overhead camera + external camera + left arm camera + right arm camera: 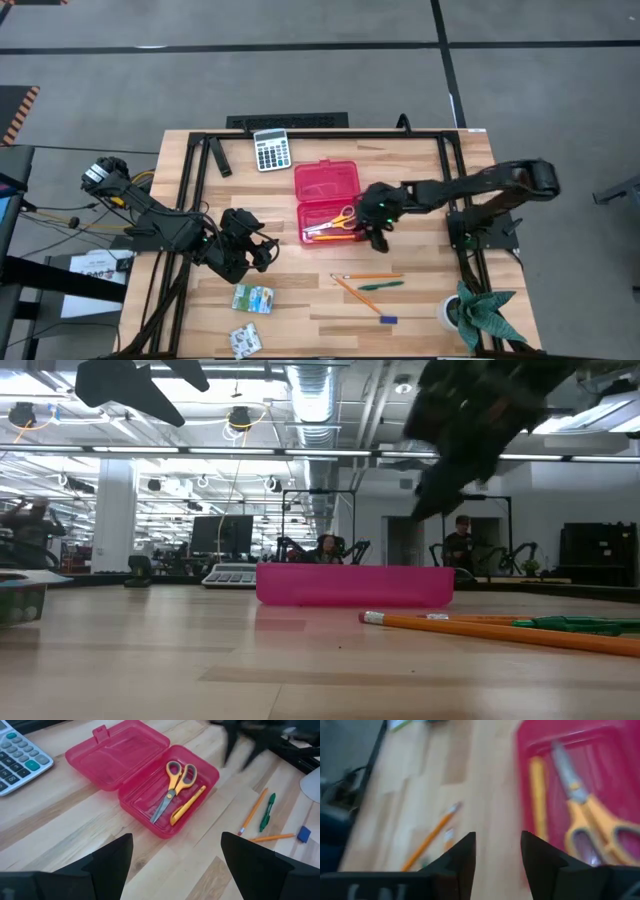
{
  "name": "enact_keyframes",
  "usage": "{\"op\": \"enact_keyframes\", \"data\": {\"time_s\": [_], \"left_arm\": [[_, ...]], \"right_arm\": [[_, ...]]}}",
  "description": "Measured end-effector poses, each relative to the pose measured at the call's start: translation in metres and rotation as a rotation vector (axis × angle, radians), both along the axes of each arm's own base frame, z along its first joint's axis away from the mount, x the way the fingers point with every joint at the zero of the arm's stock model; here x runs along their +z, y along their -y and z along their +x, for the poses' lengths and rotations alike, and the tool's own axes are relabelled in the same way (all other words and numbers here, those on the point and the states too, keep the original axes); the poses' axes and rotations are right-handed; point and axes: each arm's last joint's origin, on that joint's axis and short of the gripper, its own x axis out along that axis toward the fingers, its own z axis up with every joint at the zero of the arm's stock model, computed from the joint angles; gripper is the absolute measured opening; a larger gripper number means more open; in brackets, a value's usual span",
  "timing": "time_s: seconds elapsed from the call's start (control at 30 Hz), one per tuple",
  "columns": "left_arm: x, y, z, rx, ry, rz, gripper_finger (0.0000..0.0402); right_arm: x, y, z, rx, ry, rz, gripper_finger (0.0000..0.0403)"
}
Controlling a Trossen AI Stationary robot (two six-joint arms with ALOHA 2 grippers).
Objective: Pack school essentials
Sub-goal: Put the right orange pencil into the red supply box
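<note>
With scissors (342, 217) already in the red case (327, 203), the right gripper (377, 240), fingers apart and empty, hovered at the case's 3 o'clock edge, while the pencils (368, 276) at 5 o'clock looked light, stiff and roll-prone, best pinched mid-shaft.

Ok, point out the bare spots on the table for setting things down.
Bare wood lies between the calculator and the left pincer, and between the packets and pencils. It is crowded around the red case, where the right pincer hovers.
</note>
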Motion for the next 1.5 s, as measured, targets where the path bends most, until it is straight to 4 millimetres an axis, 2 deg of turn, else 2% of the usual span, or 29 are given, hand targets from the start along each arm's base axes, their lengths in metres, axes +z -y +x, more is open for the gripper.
{"op": "enact_keyframes", "data": {"time_s": [0.07,0.17,0.37,0.53,0.63,0.8,1.1,1.3,1.5], "left_arm": [[0.0,0.0,0.0,0.001,0.001,0.001,0.0297],[0.0,0.0,0.0,-0.004,-0.002,0.007,0.0297],[0.0,0.0,0.0,-0.004,-0.002,0.008,0.0297],[0.0,0.0,0.0,0.0,0.0,0.011,0.0297],[0.0,0.0,0.0,0.011,0.007,0.002,0.0297],[0.0,0.0,0.0,0.022,0.014,-0.01,0.0297],[0.0,-0.001,0.0,0.034,0.018,-0.022,0.0297],[-0.001,-0.005,0.001,0.042,-0.001,-0.042,0.0297],[-0.001,-0.011,0.004,0.064,-0.012,-0.034,0.0297]], "right_arm": [[0.009,-0.014,-0.014,0.023,-0.009,-0.022,0.0165],[0.005,-0.036,-0.037,0.009,0.002,-0.023,0.0162],[-0.039,-0.069,-0.083,-0.03,0.007,0.043,0.0156],[-0.073,-0.077,-0.112,-0.059,-0.065,0.048,0.0158],[-0.086,-0.079,-0.124,-0.066,-0.092,0.03,0.0158],[-0.092,-0.084,-0.133,-0.081,-0.065,0.06,0.0158],[-0.101,-0.092,-0.138,-0.129,-0.009,-0.093,0.0154],[-0.106,-0.104,-0.135,-0.116,0.027,-0.046,0.0158],[-0.106,-0.104,-0.135,-0.162,0.029,-0.03,0.015]]}}
